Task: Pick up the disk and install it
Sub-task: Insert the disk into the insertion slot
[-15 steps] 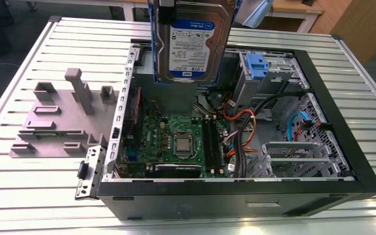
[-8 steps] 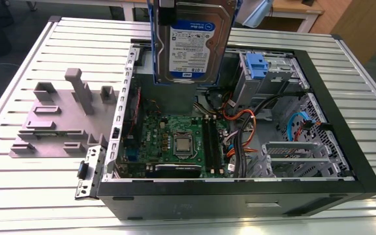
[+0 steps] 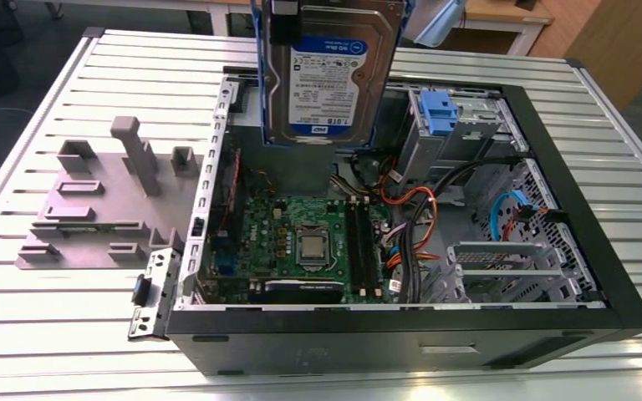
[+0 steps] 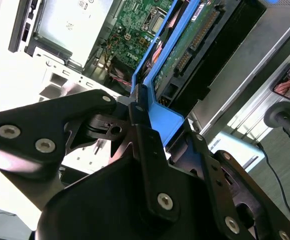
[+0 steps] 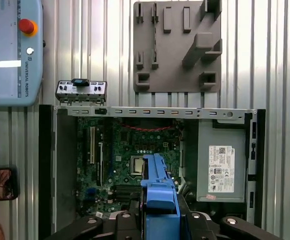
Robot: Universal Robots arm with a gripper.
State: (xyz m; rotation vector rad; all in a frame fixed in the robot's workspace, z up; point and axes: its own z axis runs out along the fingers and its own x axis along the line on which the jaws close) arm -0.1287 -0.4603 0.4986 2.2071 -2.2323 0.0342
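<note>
The claw [image 4: 139, 106] is clamped on the one disk [image 3: 327, 67], which hangs upright over the twelve o'clock end of one open computer case [image 3: 594, 280] in the exterior view; one grey fixture [image 3: 87, 221] lies at the case's nine o'clock.

This is a robotics lab. An open computer case [image 3: 388, 344] lies on a slatted metal workbench [image 3: 53, 334] near a teach pendant [image 5: 10, 75].

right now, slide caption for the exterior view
The disk hangs upright above the open computer case, a grey fixture plate beside it on the slatted table.
</note>
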